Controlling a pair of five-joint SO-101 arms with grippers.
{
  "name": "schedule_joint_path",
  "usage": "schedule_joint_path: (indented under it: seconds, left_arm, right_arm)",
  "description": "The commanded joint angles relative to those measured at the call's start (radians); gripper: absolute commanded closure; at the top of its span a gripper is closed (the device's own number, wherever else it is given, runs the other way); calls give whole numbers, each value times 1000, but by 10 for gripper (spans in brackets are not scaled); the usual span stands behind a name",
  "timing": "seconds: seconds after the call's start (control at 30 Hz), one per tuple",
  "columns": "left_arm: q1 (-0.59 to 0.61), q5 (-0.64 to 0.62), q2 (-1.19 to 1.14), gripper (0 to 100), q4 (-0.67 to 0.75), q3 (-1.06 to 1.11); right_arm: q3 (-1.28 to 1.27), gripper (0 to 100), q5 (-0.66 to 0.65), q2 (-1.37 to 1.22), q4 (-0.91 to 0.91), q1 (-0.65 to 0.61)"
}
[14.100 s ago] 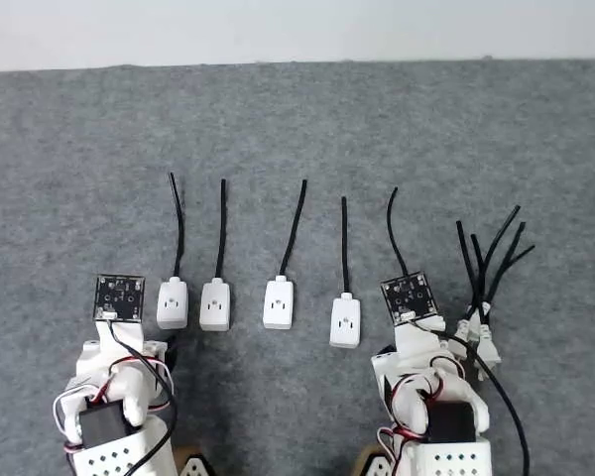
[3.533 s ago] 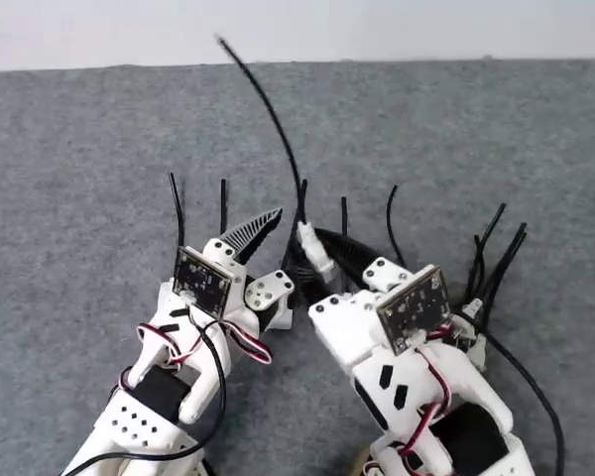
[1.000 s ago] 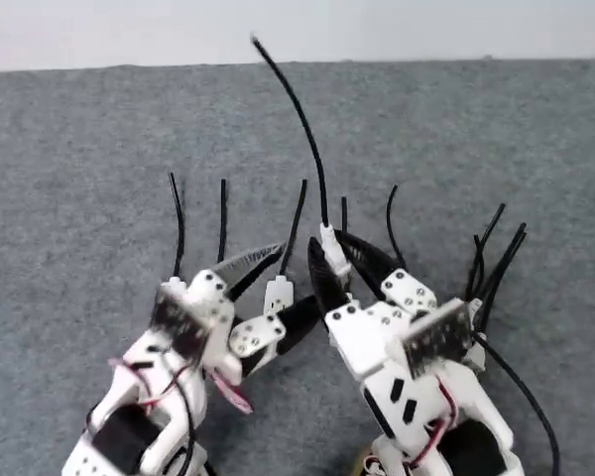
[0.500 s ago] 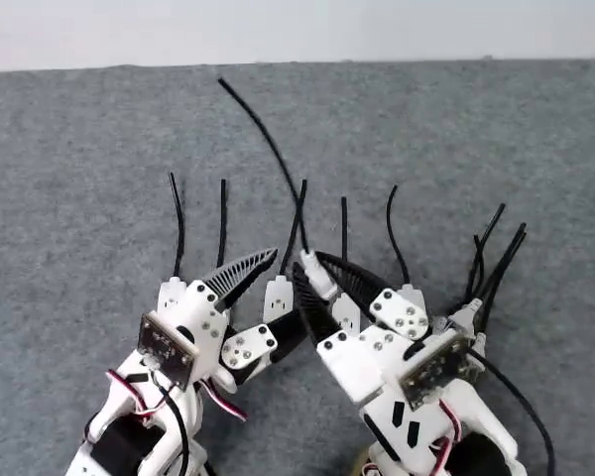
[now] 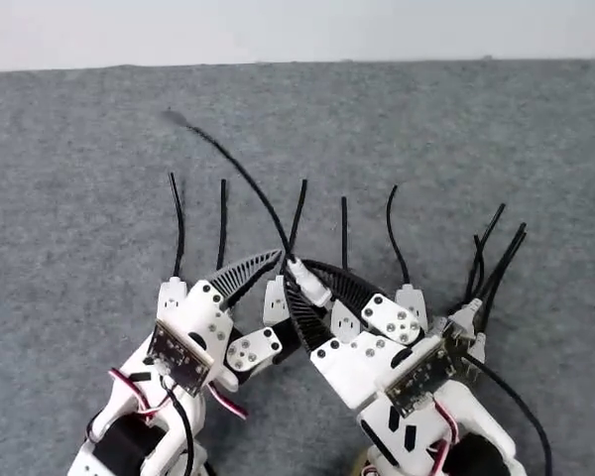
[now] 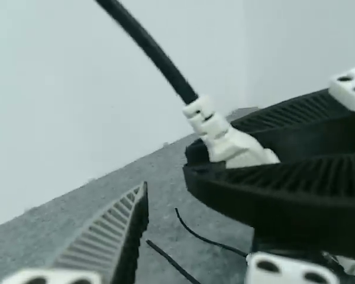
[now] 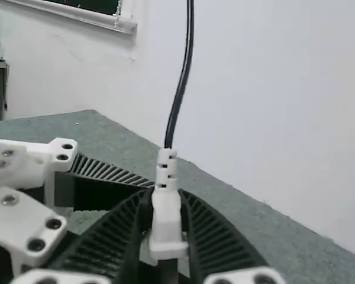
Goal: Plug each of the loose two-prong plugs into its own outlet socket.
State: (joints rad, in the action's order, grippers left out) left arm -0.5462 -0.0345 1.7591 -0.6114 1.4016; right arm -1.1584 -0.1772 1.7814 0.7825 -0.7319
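Since half a second ago: the held plug's cord (image 5: 233,164) has swung over, its free tip now lower and further left of the middle socket (image 5: 274,302); right gripper (image 5: 302,280) has dropped slightly toward that socket; left arm barely shifted. Count: 2 arms, 1 plug (image 5: 310,288) in hand, 4 white socket bodies visible, 5 socket cords (image 5: 221,223) running away from the arms. Right gripper's jaws clamped on the plug, one ribbed finger (image 7: 210,236) on each side; plug tilted, just right of the middle socket's cord end; contact with the socket cannot be judged, prongs hidden. Left gripper (image 5: 284,294) jaws wide apart, in the air beside the held plug, one ribbed tip (image 5: 248,268) to its left. Leftmost socket (image 5: 172,294) well left of the middle socket; second body hidden under the left arm, its cord visible beyond. Fourth socket (image 5: 344,323) just right of the middle socket, fifth socket (image 5: 412,297) further right. Loose plugs (image 5: 469,319) bunched far right of the middle socket; number unclear, cords overlap. All on grey mat (image 5: 69,198)
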Motion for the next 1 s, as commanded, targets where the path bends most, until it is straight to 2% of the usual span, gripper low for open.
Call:
schedule_joint_path:
  seconds: [0.0, 0.27, 0.47, 0.97]
  left_arm:
    - [87, -3, -2, 731, 68, -16]
    - [144, -3, -2, 731, 46, -15]
    - [184, -3, -2, 731, 43, -16]
    - [186, 0, -2, 731, 41, -16]
  right_arm:
    - [34, 990, -14, 7, 18, -12]
    - [32, 990, -15, 7, 30, -7]
    - [32, 990, -14, 7, 30, 61]
    - [31, 990, -15, 7, 31, 62]
